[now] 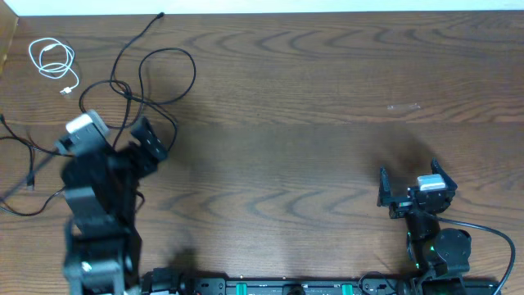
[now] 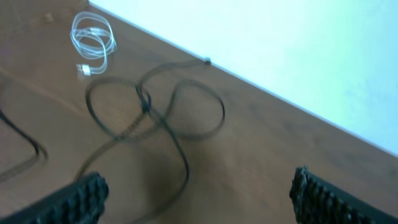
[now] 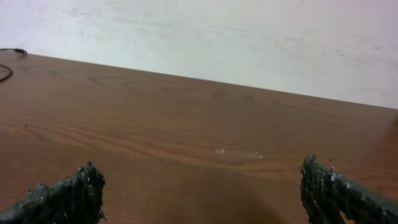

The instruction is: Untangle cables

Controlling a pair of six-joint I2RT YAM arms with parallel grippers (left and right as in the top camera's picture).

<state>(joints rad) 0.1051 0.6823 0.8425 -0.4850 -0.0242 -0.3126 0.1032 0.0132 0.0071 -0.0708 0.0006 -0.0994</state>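
Observation:
A thin black cable [image 1: 151, 78] lies in crossed loops at the table's back left, with one end running toward the back edge. It shows in the left wrist view [image 2: 155, 112] as two overlapping loops with a knot-like crossing. A coiled white cable [image 1: 53, 59] lies apart at the far back left, also in the left wrist view [image 2: 93, 38]. My left gripper [image 1: 123, 135] is open and empty, just in front of the black loops [image 2: 199, 193]. My right gripper [image 1: 409, 174] is open and empty at the front right, over bare wood [image 3: 202, 186].
Another stretch of black cable [image 1: 24, 168] runs along the table's left edge, also in the left wrist view [image 2: 25, 155]. A black cable end [image 3: 9, 53] shows at the far left of the right wrist view. A white wall borders the table's back edge [image 1: 327, 6].

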